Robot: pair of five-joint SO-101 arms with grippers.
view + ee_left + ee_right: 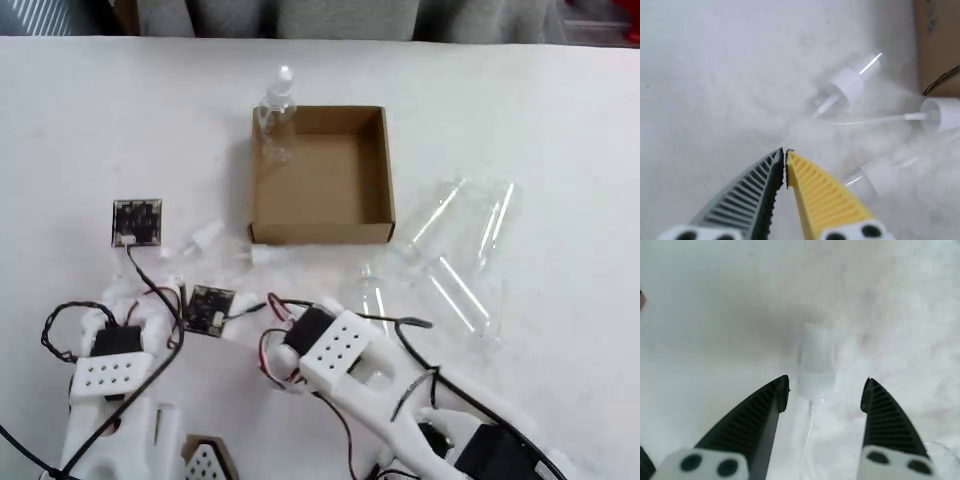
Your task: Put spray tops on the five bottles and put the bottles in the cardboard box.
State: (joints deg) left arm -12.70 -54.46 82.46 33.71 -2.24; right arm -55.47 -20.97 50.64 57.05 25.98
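We judge the task barely begun. One bottle [275, 112] with a top fitted stands upright at the far left corner of the cardboard box [372, 170]; we cannot tell whether it is inside the wall or just outside it, and the box floor otherwise looks bare. The other clear bottles [455, 250], four as far as we can count, lie uncapped in a loose heap between the box and the table's [520, 90] right edge. Loose spray tops [207, 236] lie just off the box's near left corner. The right gripper [825, 385] is spread wide with one spray top [815, 365] lying between its fingers, not yet pinched. The left gripper [785, 152] is closed on nothing, its tips near three more tops [850, 82]. For room, the strip along the table's far edge is open. The near left is crowded by two circuit boards [137, 222] and their wires, and the box's near wall stands close behind the tops.
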